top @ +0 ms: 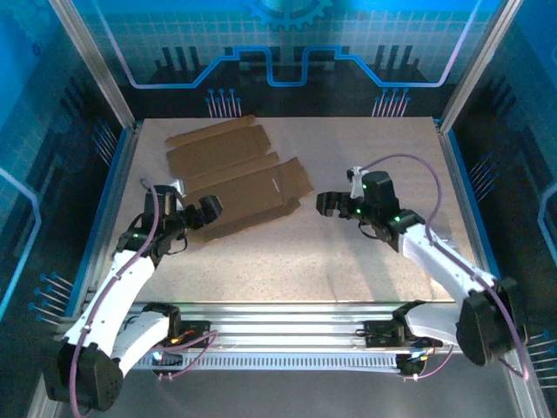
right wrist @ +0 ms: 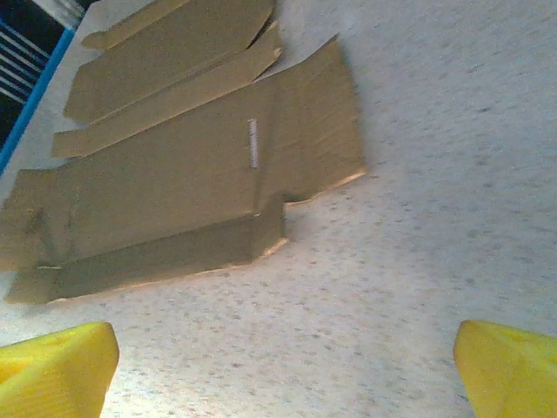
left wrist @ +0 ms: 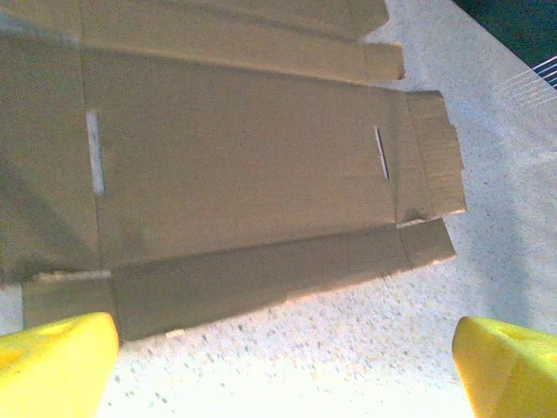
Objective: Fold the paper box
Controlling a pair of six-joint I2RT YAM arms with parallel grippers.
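The paper box lies flat on the table as an unfolded brown cardboard sheet with flaps and two slots, toward the back left. My left gripper stands open at the sheet's near left edge, with nothing between its fingers. In the left wrist view the paper box spreads just beyond the yellow fingertips, and the left gripper is over bare table. My right gripper is open too, a short way right of the sheet's right flap. The right wrist view has the paper box ahead and left of the right gripper.
The speckled grey table is bordered by aluminium rails at the front and by posts and blue walls at the sides and back. Open tabletop stretches right of and in front of the sheet.
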